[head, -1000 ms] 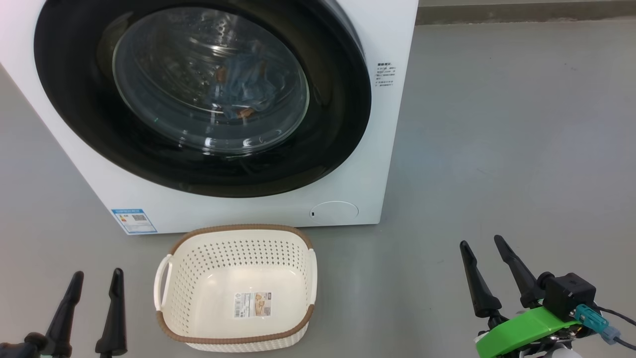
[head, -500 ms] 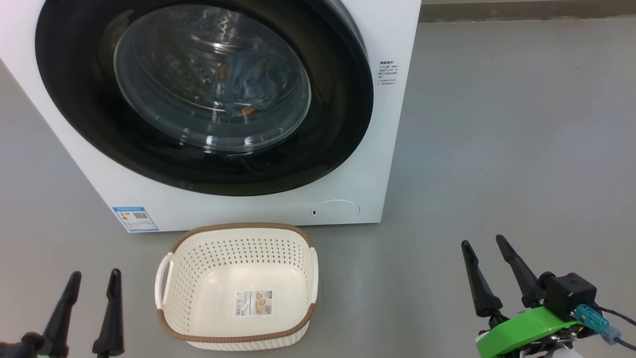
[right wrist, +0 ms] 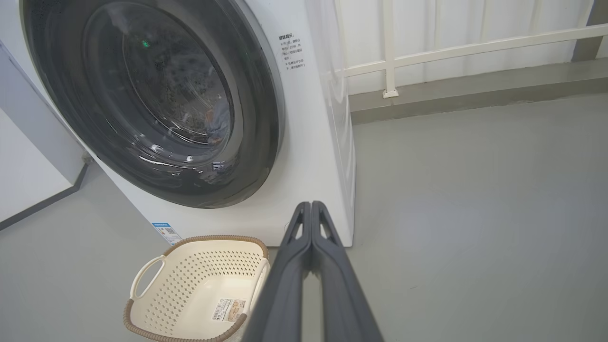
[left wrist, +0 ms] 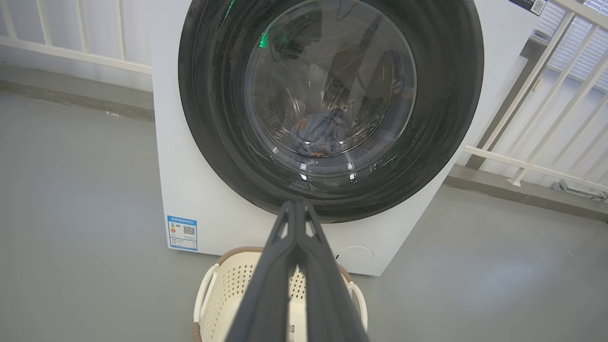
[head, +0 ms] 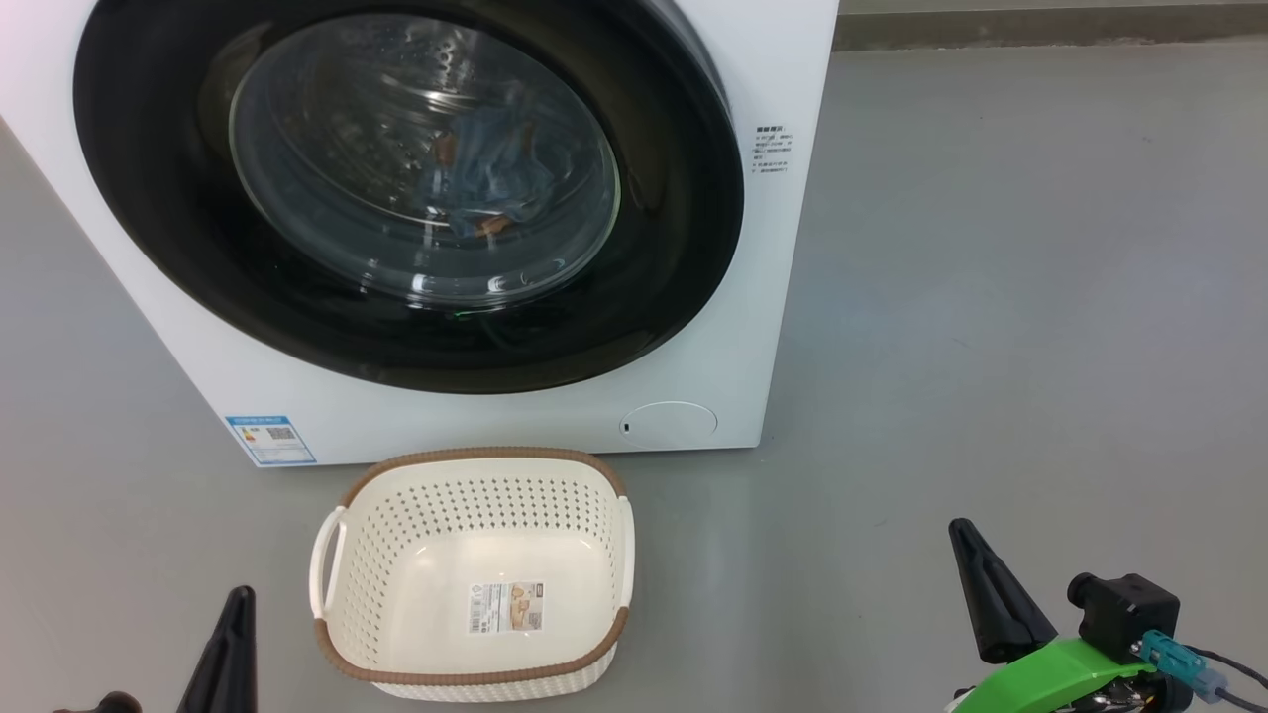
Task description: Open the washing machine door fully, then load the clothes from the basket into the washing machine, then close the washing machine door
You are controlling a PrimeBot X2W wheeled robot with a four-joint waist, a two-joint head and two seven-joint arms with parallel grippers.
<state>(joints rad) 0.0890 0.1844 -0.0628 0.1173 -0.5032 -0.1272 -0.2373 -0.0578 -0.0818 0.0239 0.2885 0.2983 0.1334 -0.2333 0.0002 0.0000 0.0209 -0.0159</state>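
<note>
The white washing machine [head: 763, 297] stands before me with its round black door [head: 684, 198] closed against the front. Light blue clothes [head: 490, 173] with orange prints lie inside the drum, seen through the door's glass bowl, and show again as clothes [left wrist: 319, 137] in the left wrist view. The cream basket [head: 475, 458] sits on the floor just in front of the machine, holding nothing but its label sticker. My left gripper [head: 236, 606] is low at the basket's left, fingers pressed together, shut on nothing. My right gripper [head: 969, 543] is far right of the basket, likewise shut.
Grey floor stretches open to the right of the machine. A white railing [right wrist: 456, 47] and a low kerb [right wrist: 475, 95] run behind. A blue energy sticker [head: 269, 439] and round service flap [head: 669, 420] mark the machine's lower front. A white panel [right wrist: 23, 180] stands left.
Both grippers have gone from open to shut and have dropped lower in the head view. The door, clothes and basket have not moved.
</note>
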